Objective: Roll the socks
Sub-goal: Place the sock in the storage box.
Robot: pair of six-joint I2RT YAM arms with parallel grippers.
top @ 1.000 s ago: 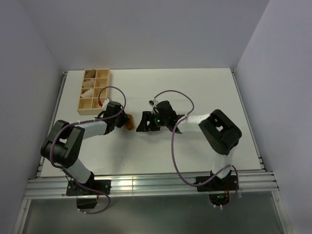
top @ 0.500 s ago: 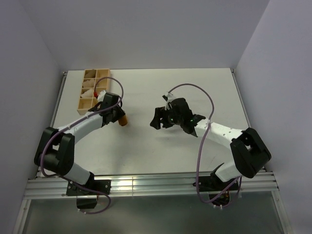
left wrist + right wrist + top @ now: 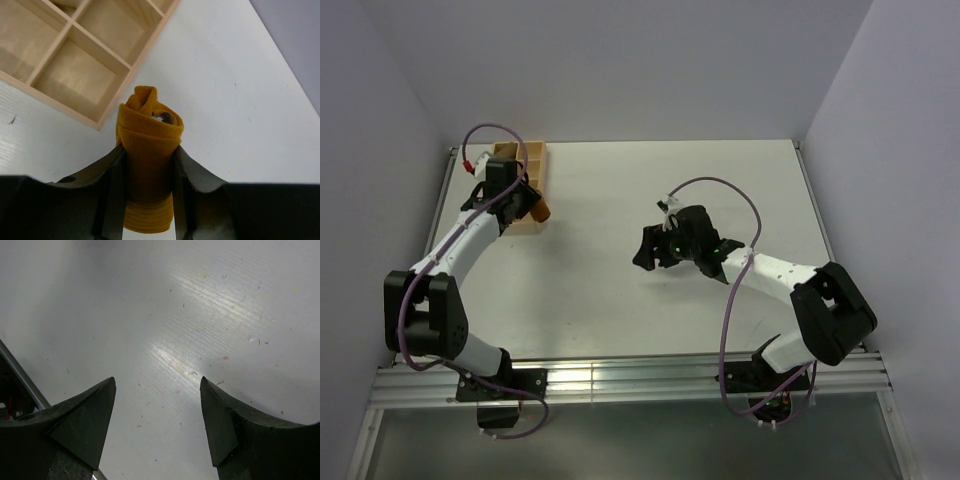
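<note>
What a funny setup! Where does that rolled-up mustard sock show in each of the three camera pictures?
Top external: the rolled sock is upper left, held in the left gripper, by the near right corner of the wooden tray.
Left wrist: centre, pinched between the black fingers, tray upper left.
Right wrist: not in it; only bare table.
Shared landmark: the wooden tray, in the top and left wrist views.

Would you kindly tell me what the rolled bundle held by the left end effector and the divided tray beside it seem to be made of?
The sock: knitted fabric, probably a cotton blend, matte mustard-orange; fine ribbing shows and it folds softly. The tray: likely light unfinished wood or plywood, matte; faint grain and pale tan show on its thin dividers.
</note>
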